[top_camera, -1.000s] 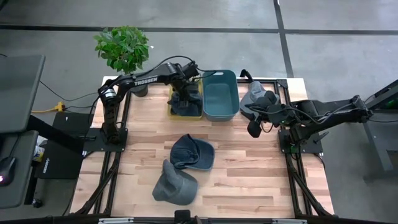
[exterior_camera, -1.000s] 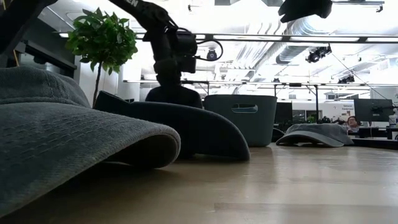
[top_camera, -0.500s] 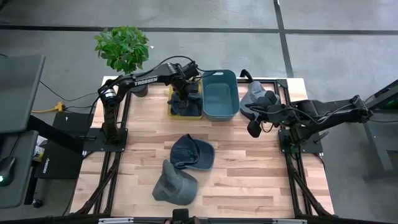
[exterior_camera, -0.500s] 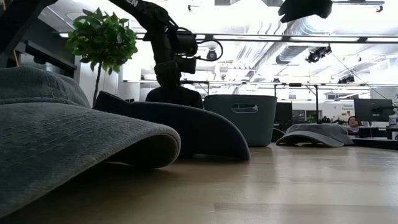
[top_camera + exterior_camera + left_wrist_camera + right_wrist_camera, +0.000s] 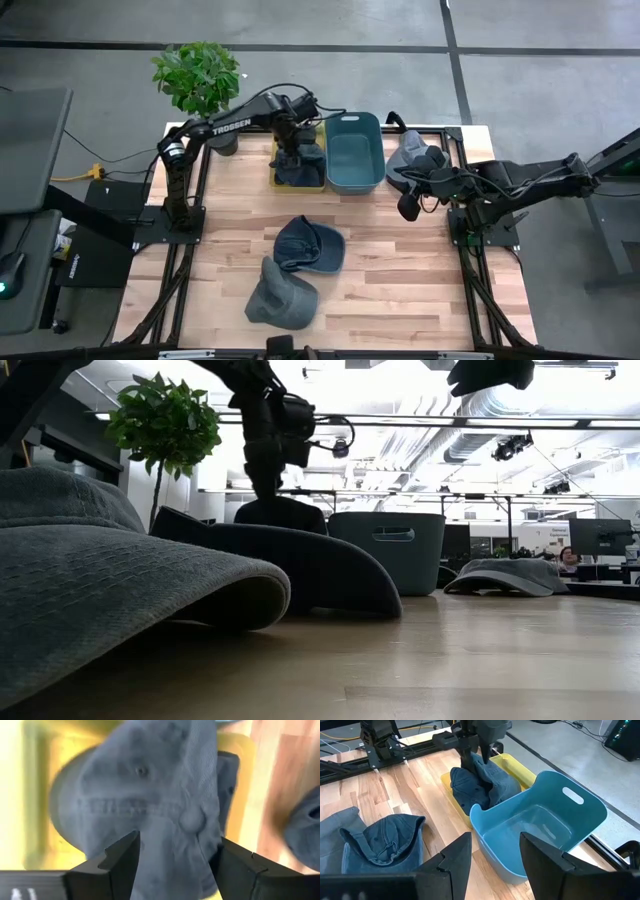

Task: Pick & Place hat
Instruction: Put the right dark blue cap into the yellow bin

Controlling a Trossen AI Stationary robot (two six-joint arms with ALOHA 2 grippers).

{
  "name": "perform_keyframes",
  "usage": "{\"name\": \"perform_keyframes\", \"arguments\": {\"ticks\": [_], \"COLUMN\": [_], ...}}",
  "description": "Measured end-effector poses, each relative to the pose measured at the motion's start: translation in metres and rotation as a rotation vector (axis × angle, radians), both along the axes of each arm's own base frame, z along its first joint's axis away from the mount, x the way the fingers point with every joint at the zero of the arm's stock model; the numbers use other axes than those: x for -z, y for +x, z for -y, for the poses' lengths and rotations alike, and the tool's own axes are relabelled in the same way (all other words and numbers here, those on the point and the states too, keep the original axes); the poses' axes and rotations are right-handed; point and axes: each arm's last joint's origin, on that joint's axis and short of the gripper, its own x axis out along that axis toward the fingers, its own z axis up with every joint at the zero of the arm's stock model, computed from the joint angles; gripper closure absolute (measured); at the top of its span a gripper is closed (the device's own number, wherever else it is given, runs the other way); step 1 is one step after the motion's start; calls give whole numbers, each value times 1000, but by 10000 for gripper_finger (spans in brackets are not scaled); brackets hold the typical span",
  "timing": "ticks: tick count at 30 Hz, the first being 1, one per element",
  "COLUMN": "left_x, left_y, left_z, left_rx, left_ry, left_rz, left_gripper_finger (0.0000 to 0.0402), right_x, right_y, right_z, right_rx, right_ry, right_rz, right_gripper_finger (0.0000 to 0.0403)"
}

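A blue denim hat (image 5: 300, 165) lies crumpled in the yellow tray (image 5: 512, 767) at the table's far side, its crown (image 5: 150, 795) up. My left gripper (image 5: 177, 840) stands open just above it, fingers pointing down, one on either side of the crown and clear of it. Another blue hat (image 5: 310, 245) and a grey hat (image 5: 282, 298) rest on the table's middle and near part. A third, grey hat (image 5: 408, 155) lies at the far right. Beside that one my right gripper (image 5: 408, 207) hovers open and holds nothing.
A teal bin (image 5: 355, 150) stands right of the yellow tray, with nothing showing inside it. A potted plant (image 5: 197, 75) stands beyond the far left corner. Bare wood lies along the table's left side and right of the two middle hats.
My left gripper has opened, let go of the hat in the yellow tray, and gone up a little from it. The hat stays in the tray. My right gripper has kept still.
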Motion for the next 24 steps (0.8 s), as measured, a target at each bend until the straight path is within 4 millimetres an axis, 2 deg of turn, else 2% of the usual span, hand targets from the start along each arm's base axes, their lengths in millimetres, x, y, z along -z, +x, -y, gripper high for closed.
{"name": "perform_keyframes", "arguments": {"ticks": [4, 10, 18, 22, 24], "left_x": [-2, -23, -49, -54, -56], "left_y": [-4, -17, -33, -37, -41], "left_z": [-3, -4, 5, 9, 11], "left_rx": [-25, -57, -103, -108, -100], "left_ry": [-44, -39, -63, -103, -112], "left_rz": [21, 94, 171, 183, 174], "left_gripper_finger": [208, 259, 337, 388, 396], "right_x": [0, 0, 0, 0, 0], "right_y": [0, 0, 0, 0, 0], "right_z": [0, 0, 0, 0, 0], "right_rx": [1, 2, 4, 5, 5], "right_ry": [-1, -4, -7, -8, -8], "right_rz": [0, -1, -1, -1, -1], "right_gripper_finger": [240, 242, 242, 240, 241]}}
